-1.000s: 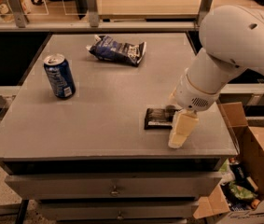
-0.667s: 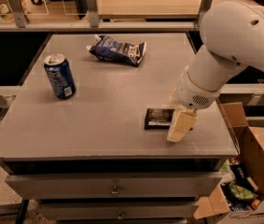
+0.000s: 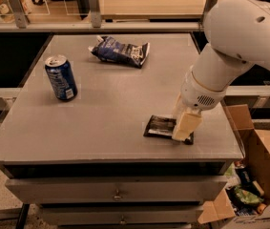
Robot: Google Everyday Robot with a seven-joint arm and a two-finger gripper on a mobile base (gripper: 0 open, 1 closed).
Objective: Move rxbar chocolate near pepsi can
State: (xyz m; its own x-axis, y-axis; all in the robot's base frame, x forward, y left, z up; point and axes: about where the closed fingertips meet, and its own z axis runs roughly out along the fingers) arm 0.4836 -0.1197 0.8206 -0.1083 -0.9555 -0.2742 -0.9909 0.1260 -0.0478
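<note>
With gripper (image 3: 184,128) set down on the end of the rxbar chocolate (image 3: 160,126) lying flat beneath it on the tabletop (image 3: 115,104), opening impossible to tell, pinch low across the thin wrapper, then carry toward the pepsi can (image 3: 61,78) well off to its left.

The gripper (image 3: 182,135) is drawn back a little from the table's front edge, now over the right end of the rxbar chocolate (image 3: 159,125), which seems shifted slightly left.
</note>
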